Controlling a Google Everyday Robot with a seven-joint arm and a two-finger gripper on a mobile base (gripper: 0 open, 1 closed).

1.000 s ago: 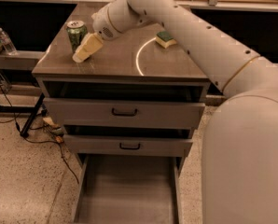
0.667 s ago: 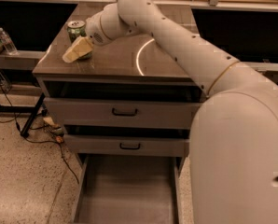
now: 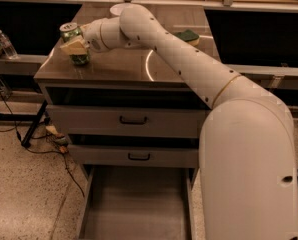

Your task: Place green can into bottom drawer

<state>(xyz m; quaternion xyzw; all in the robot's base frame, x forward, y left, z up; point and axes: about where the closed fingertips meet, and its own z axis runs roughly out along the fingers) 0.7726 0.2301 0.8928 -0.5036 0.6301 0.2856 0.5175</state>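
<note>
The green can (image 3: 80,58) stands at the near left corner of the cabinet (image 3: 124,120), on its top, which serves as the bench (image 3: 121,66). It is upright, long axis vertical, silver lid facing up.

The end effector (image 3: 75,46) is right at the can. It has been brought in sideways from the cabinet's right side, with the pale arm stretched across the bench. Part of it crosses the middle of the can on the side facing me, so the can lies straight ahead of it and touching or all but touching. Whether it is clamped on the can or only set around it, I cannot tell from here.

The bottom drawer (image 3: 134,204) is pulled out at the foot of the cabinet, its grey floor bare. It sits directly below the bench and a little right of the can's corner. I judge the coming move to be a lift clear of the cabinet's front edge, then a long drop past the two upper drawer fronts.

No brand can be read on the can, only a green-and-pale pattern. Left of the cabinet a clear water bottle (image 3: 6,44) shows no legible label.
</note>
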